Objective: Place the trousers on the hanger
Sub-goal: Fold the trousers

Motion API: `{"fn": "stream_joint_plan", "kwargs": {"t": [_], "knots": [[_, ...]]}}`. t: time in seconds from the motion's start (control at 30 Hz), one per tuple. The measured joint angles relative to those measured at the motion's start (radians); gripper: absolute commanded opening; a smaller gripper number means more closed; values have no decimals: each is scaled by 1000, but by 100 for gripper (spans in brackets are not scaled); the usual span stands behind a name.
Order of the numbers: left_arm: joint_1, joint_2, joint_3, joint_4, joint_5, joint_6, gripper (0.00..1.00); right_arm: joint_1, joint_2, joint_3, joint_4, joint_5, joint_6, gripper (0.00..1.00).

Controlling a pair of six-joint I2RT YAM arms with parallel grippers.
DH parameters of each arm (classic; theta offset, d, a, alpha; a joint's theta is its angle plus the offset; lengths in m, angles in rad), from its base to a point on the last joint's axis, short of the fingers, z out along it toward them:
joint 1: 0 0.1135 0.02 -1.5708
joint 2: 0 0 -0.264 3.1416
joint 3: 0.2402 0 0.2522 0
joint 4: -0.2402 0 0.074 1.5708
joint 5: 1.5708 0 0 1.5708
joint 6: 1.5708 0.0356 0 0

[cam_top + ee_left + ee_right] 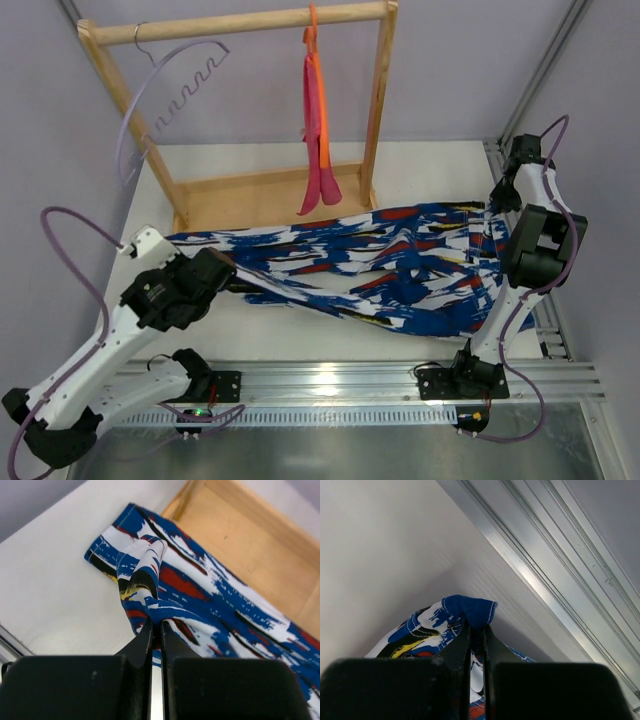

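Room: plain pale grey walls (250, 100) enclose the table on three sides.
Table (440, 170): flat, matte white top; a ribbed aluminium rail (350, 380) runs along its near edge, and another runs along its right edge.
Hanger (178, 98): thin, translucent lilac plastic with notched arms. It hangs by a metal hook from the left end of the rack's rod, tilted, well apart from the trousers.
Left gripper (156, 627): black fingers pinched together on a raised fold of the trousers near their left end.
Rack (250, 25): light unpainted wood, with a round rod on two leaning posts above a shallow tray base.
Orange hanger (313, 40): hooked over the rod right of centre and seen edge-on.
Pink cloth (318, 150): a narrow, limp strip draped from the orange hanger, its tail reaching the tray.
Trousers (380, 265): soft, rumpled fabric in blue, white, red and black brushstrokes. They are stretched across the table in front of the rack, between the two grippers.
Right gripper (476, 630): jaws clamped on a blue stitched hem corner at the trousers' right end, near the right rail.
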Motion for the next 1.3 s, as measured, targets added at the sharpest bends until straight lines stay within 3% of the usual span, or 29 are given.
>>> {"fn": "stream_joint_plan", "kwargs": {"t": [0.17, 0.23, 0.27, 0.47, 0.7, 0.9, 1.03, 1.13, 1.3], "knots": [[11, -163, -15, 57, -91, 61, 1, -3, 0, 1, -15, -1, 3, 7], [12, -211, -43, 108, -109, 106, 11, -4, 0, 1, -17, -4, 4, 9], [12, -223, -56, 126, -113, 120, 27, -5, 0, 1, -17, -7, 5, 17], [12, -216, -93, 122, -129, 102, 62, -8, 0, 8, -25, -7, 13, 48], [19, -138, -48, 141, -124, 159, 66, -13, -43, 21, -98, -41, 30, 56], [76, 76, -33, 239, 21, 229, 69, 0, -230, -72, -141, -98, 75, 56], [247, 165, -82, 336, 214, 299, 69, 55, -374, -154, -166, -106, 102, 56], [460, 169, -141, 379, 369, 345, 68, 117, -460, -249, -163, -112, 145, 56], [705, 172, -179, 425, 511, 397, 65, 157, -563, -486, -145, -139, 241, 55]]}}
